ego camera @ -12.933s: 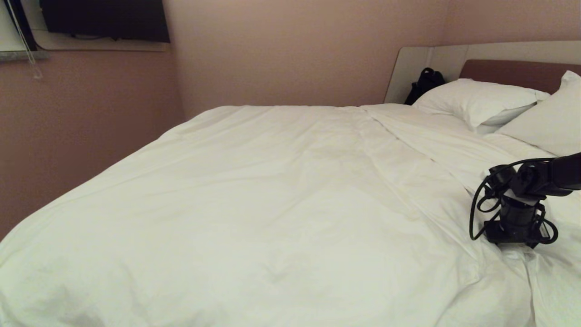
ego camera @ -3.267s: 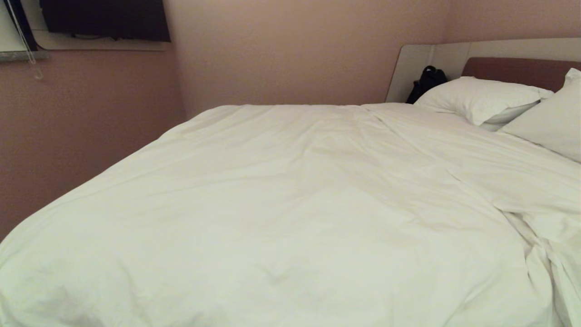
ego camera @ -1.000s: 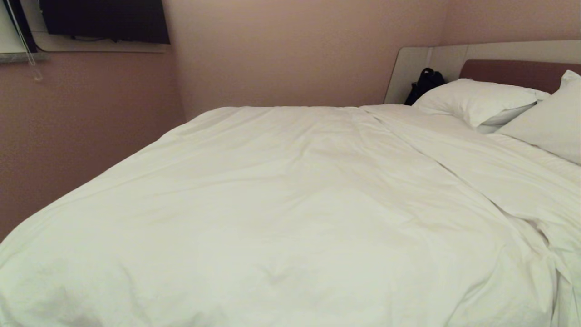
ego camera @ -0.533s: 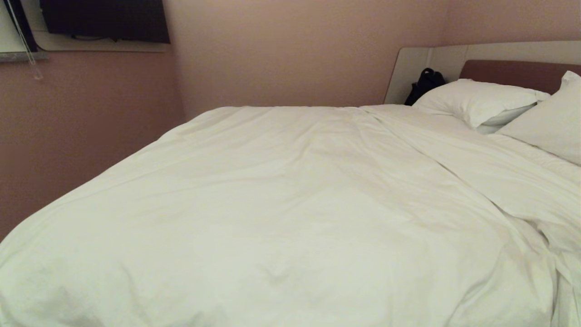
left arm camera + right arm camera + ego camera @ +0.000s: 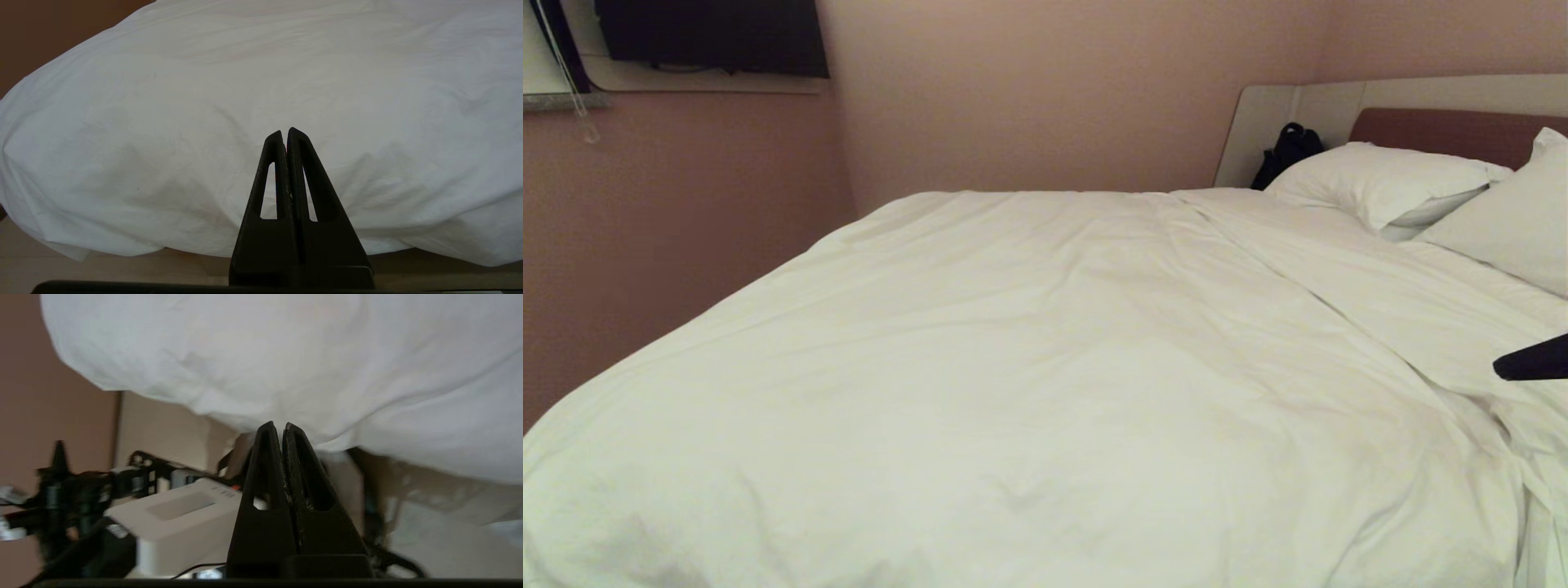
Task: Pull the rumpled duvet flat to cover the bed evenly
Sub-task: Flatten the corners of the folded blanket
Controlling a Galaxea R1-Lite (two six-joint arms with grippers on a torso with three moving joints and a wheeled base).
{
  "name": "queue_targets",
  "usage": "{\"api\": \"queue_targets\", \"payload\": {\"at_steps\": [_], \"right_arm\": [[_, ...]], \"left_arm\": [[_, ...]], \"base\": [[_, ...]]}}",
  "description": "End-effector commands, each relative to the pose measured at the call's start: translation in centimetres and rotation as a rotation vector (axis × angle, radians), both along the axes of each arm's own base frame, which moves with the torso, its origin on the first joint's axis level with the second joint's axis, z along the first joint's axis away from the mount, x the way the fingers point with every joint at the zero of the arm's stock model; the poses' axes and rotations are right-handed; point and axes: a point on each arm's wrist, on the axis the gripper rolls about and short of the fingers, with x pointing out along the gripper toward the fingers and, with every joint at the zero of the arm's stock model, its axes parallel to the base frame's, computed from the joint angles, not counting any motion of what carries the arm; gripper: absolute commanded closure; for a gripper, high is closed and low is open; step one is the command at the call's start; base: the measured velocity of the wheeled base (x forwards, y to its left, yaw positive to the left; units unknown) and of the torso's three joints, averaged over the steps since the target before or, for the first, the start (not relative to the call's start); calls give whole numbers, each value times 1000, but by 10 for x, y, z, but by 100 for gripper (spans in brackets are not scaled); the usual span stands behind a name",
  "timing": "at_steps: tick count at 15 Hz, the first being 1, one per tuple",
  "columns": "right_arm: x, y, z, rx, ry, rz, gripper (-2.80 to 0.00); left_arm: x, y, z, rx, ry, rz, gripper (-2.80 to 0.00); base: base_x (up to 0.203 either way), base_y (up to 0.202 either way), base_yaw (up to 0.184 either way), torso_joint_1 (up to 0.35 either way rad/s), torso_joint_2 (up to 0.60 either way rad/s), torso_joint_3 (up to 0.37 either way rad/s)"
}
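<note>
Mostly done, I judge: head view, duvet [image 5: 1029, 367] lies across the bed [image 5: 1262, 122], creases near its right edge; dark right-arm tip [image 5: 1535, 359] cut off.
Left wrist: left gripper [image 5: 284, 136] clenched, empty, off the foot edge.
Right wrist: right gripper [image 5: 278, 430] clenched, empty, surroundings blurred. Next: smooth creases.

before you, the duvet [image 5: 1045, 367] lies spread across the bed [image 5: 1262, 122], creased and bunched toward your right edge. two white pillows [image 5: 1380, 181] rest at the headboard beside a black bag [image 5: 1286, 151]. a dark arm tip [image 5: 1535, 359] pokes in at right.
</note>
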Motion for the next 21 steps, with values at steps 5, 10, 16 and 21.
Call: {"api": "queue_targets", "payload": {"at_steps": [5, 10, 16, 21], "right_arm": [[-32, 34, -10, 9, 81, -6, 0], [-95, 51, -21, -139, -168, 51, 0], [-155, 59, -52, -339, -538, -66, 0], [-175, 62, -74, -382, -607, -108, 0]], "left_arm": [[0, 0, 0, 0, 0, 0, 0], [0, 0, 0, 0, -1, 0, 0], [0, 0, 0, 0, -1, 0, 0], [0, 0, 0, 0, 0, 0, 0]], "base": [[0, 0, 0, 0, 0, 0], [0, 0, 0, 0, 0, 0], [0, 0, 0, 0, 0, 0], [0, 0, 0, 0, 0, 0]]}}
